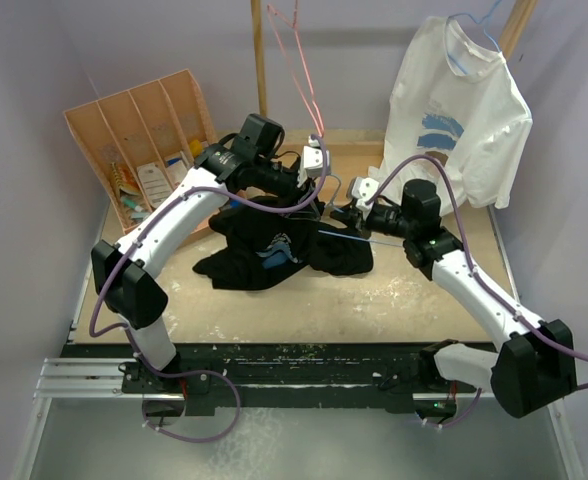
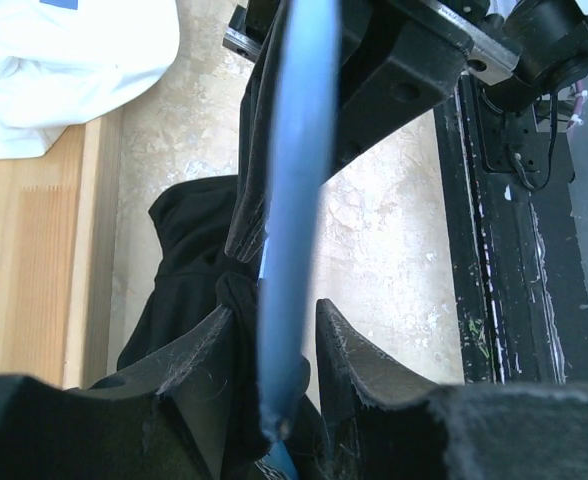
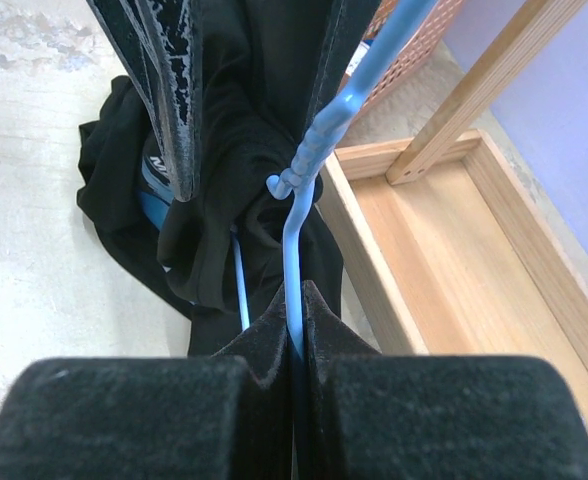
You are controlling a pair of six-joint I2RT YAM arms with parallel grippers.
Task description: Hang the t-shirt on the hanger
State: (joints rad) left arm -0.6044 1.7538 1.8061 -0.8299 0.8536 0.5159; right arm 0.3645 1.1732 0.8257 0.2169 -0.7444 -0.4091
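Observation:
The black t-shirt [image 1: 274, 250] lies bunched mid-table, with one part pulled up toward my grippers. The light-blue wire hanger [image 1: 359, 238] is threaded into it. My left gripper [image 1: 319, 185] hangs over the shirt's right end. In the left wrist view its jaws [image 2: 272, 310] are partly open in front of black cloth [image 2: 189, 270], and the blurred hanger wire [image 2: 294, 200] runs between them. My right gripper [image 1: 342, 212] is shut on the hanger wire [image 3: 299, 230] just below its twisted neck, as the right wrist view [image 3: 296, 290] shows. Black cloth [image 3: 124, 200] hangs in front of it.
A white t-shirt with a blue print [image 1: 464, 110] hangs at the back right. A pink-red wire hanger [image 1: 294, 60] hangs from a wooden post. A wooden organiser [image 1: 144, 130] stands at the back left. A raised wooden frame [image 3: 444, 230] borders the table's far side.

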